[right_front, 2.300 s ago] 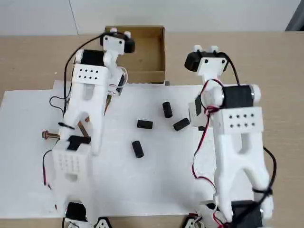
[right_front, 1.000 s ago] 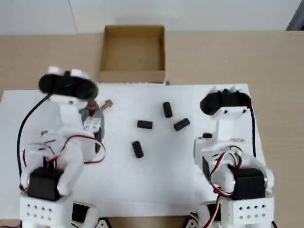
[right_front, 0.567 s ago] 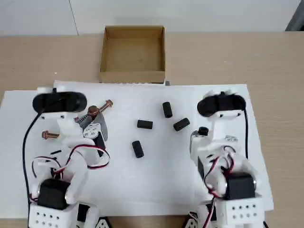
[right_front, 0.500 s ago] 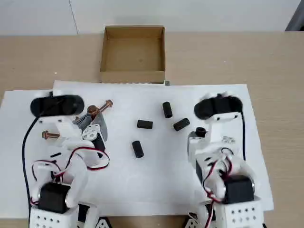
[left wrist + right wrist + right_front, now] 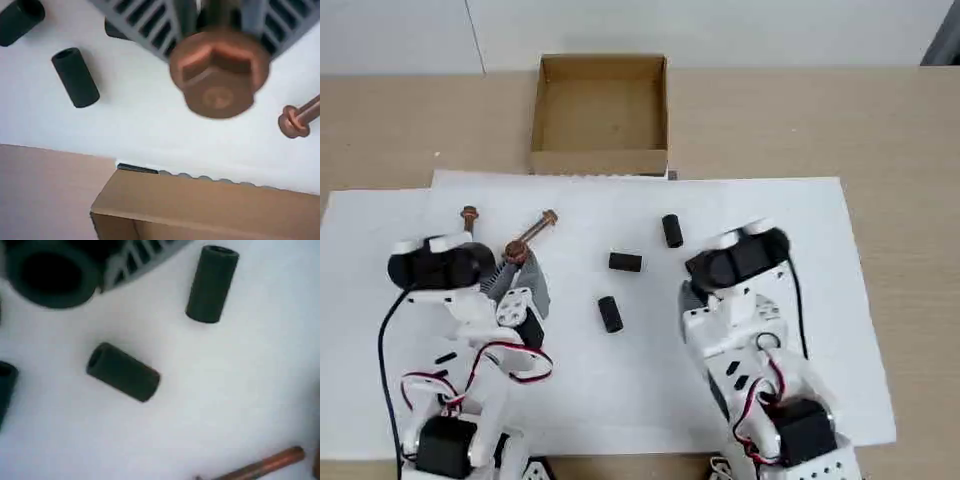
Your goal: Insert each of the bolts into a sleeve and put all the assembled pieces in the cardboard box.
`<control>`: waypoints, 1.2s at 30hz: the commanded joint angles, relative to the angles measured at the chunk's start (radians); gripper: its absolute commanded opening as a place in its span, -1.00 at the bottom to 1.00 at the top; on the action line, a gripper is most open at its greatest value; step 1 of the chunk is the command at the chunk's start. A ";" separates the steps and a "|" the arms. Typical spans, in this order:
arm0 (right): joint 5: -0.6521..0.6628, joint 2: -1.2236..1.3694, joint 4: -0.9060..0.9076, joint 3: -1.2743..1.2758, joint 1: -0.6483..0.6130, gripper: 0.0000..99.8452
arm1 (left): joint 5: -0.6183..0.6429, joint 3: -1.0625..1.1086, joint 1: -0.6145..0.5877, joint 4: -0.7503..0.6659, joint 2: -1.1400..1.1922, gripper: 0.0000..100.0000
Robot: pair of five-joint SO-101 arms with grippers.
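While the left gripper (image 5: 215, 17) stays out at the sheet's left side clenched on a copper bolt (image 5: 217, 75), its flanged hexagonal head showing between grey ribbed jaws, one loose bolt (image 5: 470, 215) and a second loose bolt (image 5: 538, 228) lie just beyond it on the white sheet (image 5: 620, 400). Short black tubular sleeves (image 5: 625, 262) lie apart from one another mid-sheet, and the cardboard box (image 5: 603, 160) sits past the far edge. Farther right, the right gripper (image 5: 85, 262) grasps another sleeve (image 5: 50, 272), seen end-on with its dark bore open.
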 commanded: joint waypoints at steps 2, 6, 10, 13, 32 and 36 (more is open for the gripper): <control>0.002 -0.071 -0.077 0.060 -0.120 -1.00 | 0.028 0.012 0.009 -0.032 -0.064 -0.99; 0.002 -0.127 -0.127 0.129 -0.220 -1.00 | 0.106 0.012 0.011 -0.034 -0.057 -0.99; 0.002 -0.165 -0.134 0.169 -0.288 -1.00 | 0.123 0.012 0.012 -0.097 -0.057 -0.99; 0.002 -0.180 -0.134 0.189 -0.312 -1.00 | 0.123 0.013 0.055 -0.170 -0.057 -0.99; 0.084 -0.186 -0.147 0.203 -0.375 -1.00 | 0.201 0.018 0.322 -0.259 -0.054 -0.99; 0.098 -0.186 -0.209 0.206 -0.372 -1.00 | 0.201 0.018 0.322 -0.258 -0.052 -0.99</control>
